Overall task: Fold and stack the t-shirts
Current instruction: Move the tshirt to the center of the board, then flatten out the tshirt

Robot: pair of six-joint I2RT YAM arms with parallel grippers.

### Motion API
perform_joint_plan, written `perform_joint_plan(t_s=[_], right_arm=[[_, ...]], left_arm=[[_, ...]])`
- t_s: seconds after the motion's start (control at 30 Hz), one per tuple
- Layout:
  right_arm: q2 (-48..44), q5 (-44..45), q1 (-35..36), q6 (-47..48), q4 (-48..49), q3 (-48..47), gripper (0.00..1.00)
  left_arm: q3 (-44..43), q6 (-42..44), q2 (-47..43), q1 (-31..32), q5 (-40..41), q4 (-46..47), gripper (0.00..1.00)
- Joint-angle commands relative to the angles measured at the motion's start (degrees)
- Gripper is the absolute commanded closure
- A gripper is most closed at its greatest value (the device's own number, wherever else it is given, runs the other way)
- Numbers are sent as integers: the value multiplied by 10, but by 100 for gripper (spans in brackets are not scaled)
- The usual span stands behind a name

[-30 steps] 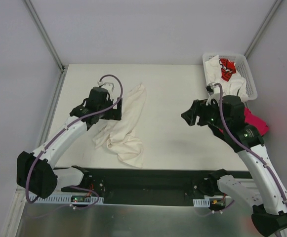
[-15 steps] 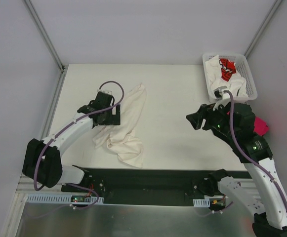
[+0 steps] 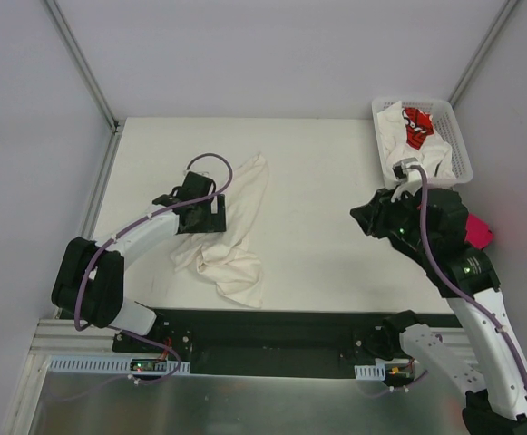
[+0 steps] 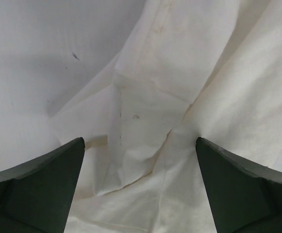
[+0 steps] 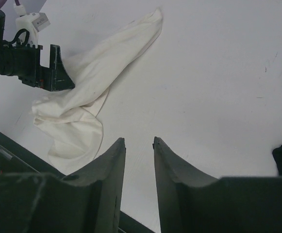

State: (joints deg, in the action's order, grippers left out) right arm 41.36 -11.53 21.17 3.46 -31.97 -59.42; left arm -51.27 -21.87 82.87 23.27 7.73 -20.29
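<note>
From above, one cream t-shirt [image 3: 236, 237] lies bunched in a long crumpled strip on the left part of the tabletop [image 3: 322, 181], running from far to near. The left pincer [image 3: 203, 220] is low over the strip's left edge, about halfway along it. The right pincer [image 3: 370, 219] hangs over bare tabletop, well apart from that shirt. At the far right a white basket [image 3: 460, 145] holds more shirts, among them a white t-shirt with red print [image 3: 415, 127], and a magenta t-shirt [image 3: 477, 232] shows just beside the right arm. No folded pile is visible.

Through the left wrist camera the two fingers [image 4: 39, 191] stand wide apart, with creased cream cloth and a seam filling the gap. Nothing is gripped, and whether the tips touch the cloth I cannot tell.

Through the right wrist camera the jaws are almost together, a narrow slit between them and nothing in it, aimed across the tabletop at the shirt.

By my reading this is the start of the work, taking hold of the first shirt to spread it. Next the left pincer needs to drop and close on an edge, and the right should come across for a second hold
</note>
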Motion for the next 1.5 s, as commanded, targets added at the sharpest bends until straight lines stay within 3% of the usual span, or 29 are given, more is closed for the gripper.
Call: perform_joint_plan(t_s=[0.0, 0.4, 0.63, 0.97, 1.0, 1.1, 1.17, 1.2, 1.33, 1.43, 1.47], right_arm=[[21, -6, -6, -1, 16, 4, 72], [40, -24, -21, -12, 34, 13, 76], [44, -27, -24, -12, 36, 17, 76], [29, -25, -26, -14, 34, 21, 76], [29, -25, -26, -14, 33, 20, 76], [28, -25, -26, -14, 30, 19, 76], [27, -26, -25, -14, 30, 19, 76], [26, -26, -26, -14, 29, 19, 76], [20, -23, -26, -11, 26, 20, 77], [17, -19, -27, -9, 25, 19, 78], [17, -19, -26, -9, 25, 18, 78]], left_arm=[[3, -13, -3, 1, 6, 16, 1], [-5, -24, -3, 5, 22, 25, 1], [-8, 27, -29, 13, 2, 28, 1], [-1, -2, -51, 13, -3, 46, 1], [0, -5, -53, 12, -14, 46, 15], [-8, 3, -41, -10, -80, 46, 29], [-9, 3, -35, -22, -121, 46, 18], [-8, 3, -32, -24, -127, 46, 1], [-9, 18, -33, -29, -125, 34, 1], [-23, 26, -23, -37, -129, 9, 10], [-25, 25, -19, -39, -134, 3, 18]])
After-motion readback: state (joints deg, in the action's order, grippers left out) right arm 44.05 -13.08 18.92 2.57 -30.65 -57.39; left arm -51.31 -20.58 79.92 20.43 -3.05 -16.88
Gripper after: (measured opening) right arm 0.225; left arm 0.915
